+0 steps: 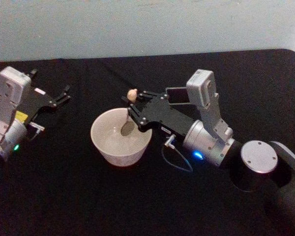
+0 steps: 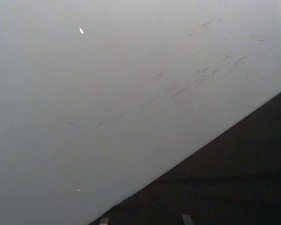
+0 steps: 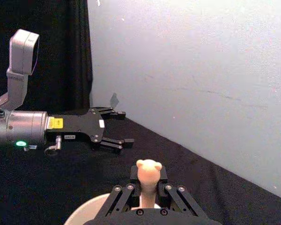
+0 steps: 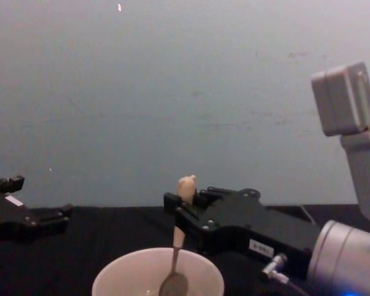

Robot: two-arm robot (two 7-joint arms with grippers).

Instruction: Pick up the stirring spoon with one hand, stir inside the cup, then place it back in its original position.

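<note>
The cream-white cup stands mid-table on the black cloth. The stirring spoon stands nearly upright in it, with its dark metal bowl down inside the cup and its beige figurine top above the rim. My right gripper reaches in from the right and is shut on the spoon's neck just below the beige top. The chest view shows the spoon dipping into the cup beside the right gripper. In the right wrist view the figurine top rises between the fingers. My left gripper rests open at the far left.
A dark square box stands just behind the right gripper. A thin blue cable hangs in a loop under the right wrist. A pale wall bounds the table's far edge. Bare cloth lies in front of the cup.
</note>
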